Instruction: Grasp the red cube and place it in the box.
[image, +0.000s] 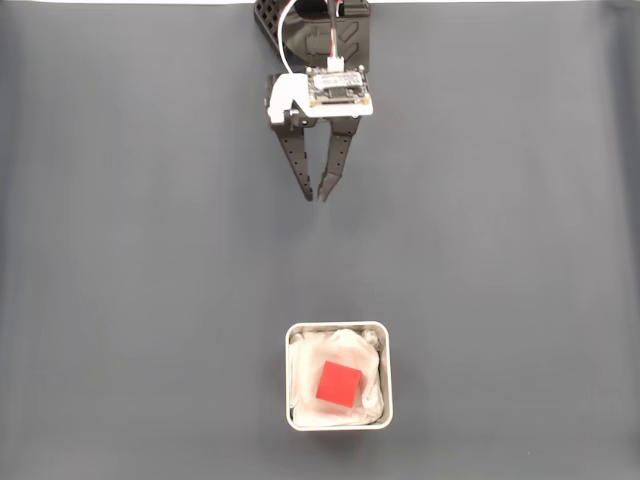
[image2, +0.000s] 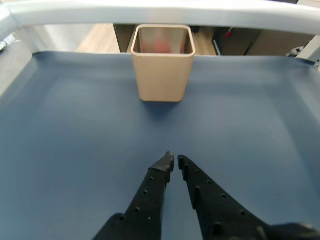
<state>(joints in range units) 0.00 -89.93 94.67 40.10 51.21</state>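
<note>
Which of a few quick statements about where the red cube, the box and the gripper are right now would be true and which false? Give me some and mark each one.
1. The red cube lies inside the box. True.
2. The gripper is holding the cube. False: its fingers are nearly together with nothing between them.
3. In the fixed view the gripper is well apart from the box, nearer the top of the picture. True.
4. The box is tipped on its side. False: it stands upright with its opening upward, as the wrist view shows.
5. The box has a white lining under the cube. True.
</note>
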